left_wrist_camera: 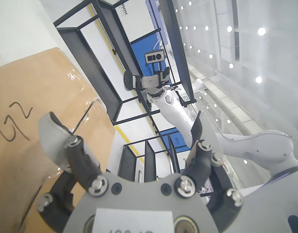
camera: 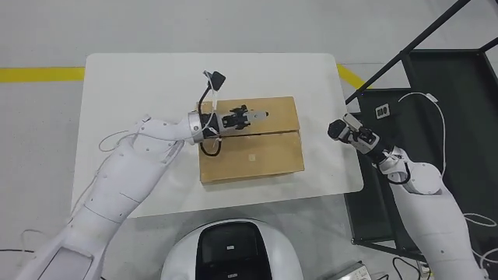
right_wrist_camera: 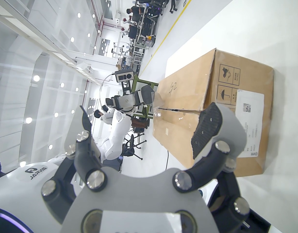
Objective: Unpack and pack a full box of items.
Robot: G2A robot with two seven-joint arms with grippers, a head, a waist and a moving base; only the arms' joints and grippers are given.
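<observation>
A closed brown cardboard box lies in the middle of the white table, its two top flaps meeting in a seam with shiny clear tape. My left gripper is over the far flap, turned on its side and open; one finger rests close to the seam on the box top. My right gripper hovers open past the box's right end, near the table edge, facing the labelled end of the box. Nothing is held by either gripper. The box's contents are hidden.
A black metal rack stands right of the table, close behind the right arm, with a white cable across it. Bare tabletop lies left of and behind the box. A yellow floor line runs past the table.
</observation>
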